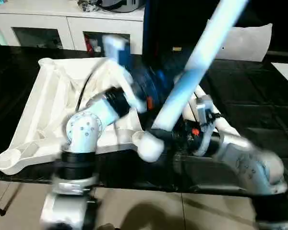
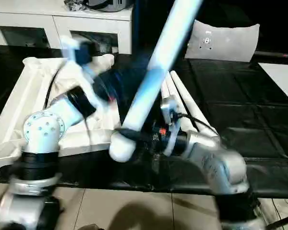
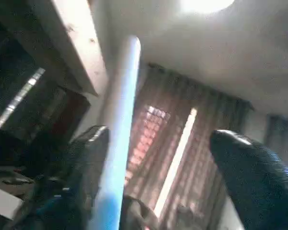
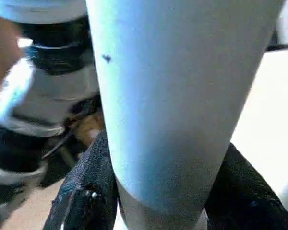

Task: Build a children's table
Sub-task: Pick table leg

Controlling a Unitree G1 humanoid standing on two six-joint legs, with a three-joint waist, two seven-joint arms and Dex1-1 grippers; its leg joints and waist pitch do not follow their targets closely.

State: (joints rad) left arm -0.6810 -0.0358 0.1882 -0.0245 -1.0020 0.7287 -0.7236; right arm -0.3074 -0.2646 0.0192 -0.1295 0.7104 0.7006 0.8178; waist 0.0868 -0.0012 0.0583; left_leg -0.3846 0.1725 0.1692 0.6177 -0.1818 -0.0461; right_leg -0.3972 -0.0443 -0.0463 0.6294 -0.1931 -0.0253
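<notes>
A white table leg (image 1: 197, 67) slants across the centre of the head views, its thick end low near the middle of the frame and its thin end running out past the top edge at upper right. The right gripper (image 4: 158, 201) is clamped on the leg close to the thick end, its two black fingers (image 4: 81, 191) pressed against either side of the shaft in the right wrist view. The silver right arm (image 2: 216, 163) comes in from the lower right.

The left gripper (image 3: 158, 172) is spread wide, with the same leg standing beside one of its fingers (image 3: 86, 167) and the other finger well apart from it; whether the near finger touches the leg cannot be told. In the head views the left arm (image 1: 84, 129) rises from the lower left and reaches toward the middle of the leg, blurred where it meets it.

The table top (image 1: 38, 115) lies underside up on the black bench (image 1: 259, 96) at centre left, ribs showing and a round corner socket (image 1: 7, 160) at its near left corner. Three more legs (image 2: 187, 100) lie side by side on the bench just right of the top, behind the raised leg. A white cabinet (image 1: 62, 24) stands along the upper left edge.
</notes>
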